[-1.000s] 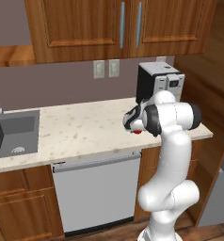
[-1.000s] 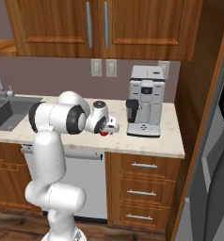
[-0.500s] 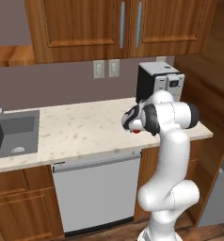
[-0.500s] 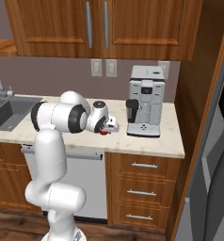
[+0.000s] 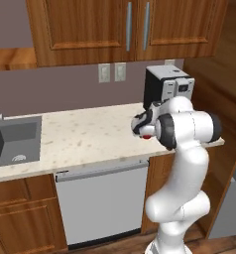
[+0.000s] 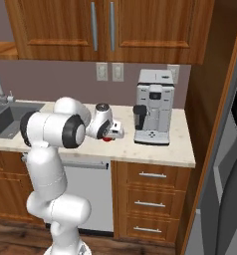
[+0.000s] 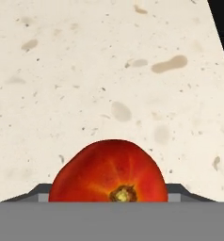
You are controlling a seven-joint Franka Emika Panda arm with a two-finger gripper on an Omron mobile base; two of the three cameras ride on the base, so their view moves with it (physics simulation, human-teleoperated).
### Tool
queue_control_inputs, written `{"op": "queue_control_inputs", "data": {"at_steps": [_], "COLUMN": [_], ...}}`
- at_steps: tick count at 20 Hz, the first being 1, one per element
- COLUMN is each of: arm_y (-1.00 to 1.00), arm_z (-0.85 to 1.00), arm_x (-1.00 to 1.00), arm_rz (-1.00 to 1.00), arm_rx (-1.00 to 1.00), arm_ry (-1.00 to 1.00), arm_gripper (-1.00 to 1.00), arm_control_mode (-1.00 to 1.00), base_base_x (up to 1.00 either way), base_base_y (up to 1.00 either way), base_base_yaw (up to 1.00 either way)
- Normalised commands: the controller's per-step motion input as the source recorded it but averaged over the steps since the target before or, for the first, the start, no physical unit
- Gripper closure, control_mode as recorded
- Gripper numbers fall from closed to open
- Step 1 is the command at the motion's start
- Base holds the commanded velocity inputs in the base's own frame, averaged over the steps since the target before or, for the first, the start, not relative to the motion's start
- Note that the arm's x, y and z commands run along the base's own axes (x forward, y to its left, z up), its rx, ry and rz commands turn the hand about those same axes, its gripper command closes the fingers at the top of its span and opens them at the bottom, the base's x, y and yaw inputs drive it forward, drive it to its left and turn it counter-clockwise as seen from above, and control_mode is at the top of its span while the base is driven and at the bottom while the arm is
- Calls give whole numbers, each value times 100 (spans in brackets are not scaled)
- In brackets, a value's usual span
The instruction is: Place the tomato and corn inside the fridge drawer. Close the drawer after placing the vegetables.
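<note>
Right base view: the gripper [image 6: 110, 135], clamped on the tomato [image 6: 107, 139], hangs just left of the coffee machine [image 6: 153, 106], over the speckled counter [image 6: 170, 149], with the sink [image 6: 6, 117] well apart.

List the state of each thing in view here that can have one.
tomato: between the pincer fingers, above the counter
pincer: shut on the tomato
upper cabinet doors: closed
wooden drawers: closed
dishwasher: door closed
sink: no water running
</note>
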Motion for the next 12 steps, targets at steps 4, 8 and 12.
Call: {"op": "queue_control_inputs", "data": {"at_steps": [4, 8, 12], "arm_y": [0, 2, 4], "arm_z": [76, 54, 44], "arm_x": [-100, -100, -100], "arm_rz": [0, 0, 0], "arm_rx": [0, 0, 0], "arm_ry": [-3, 0, 0], "arm_gripper": [100, 100, 100], "arm_control_mode": [-100, -100, -100], "base_base_x": [0, 0, 0], "base_base_y": [0, 0, 0], "base_base_yaw": [0, 0, 0]}}
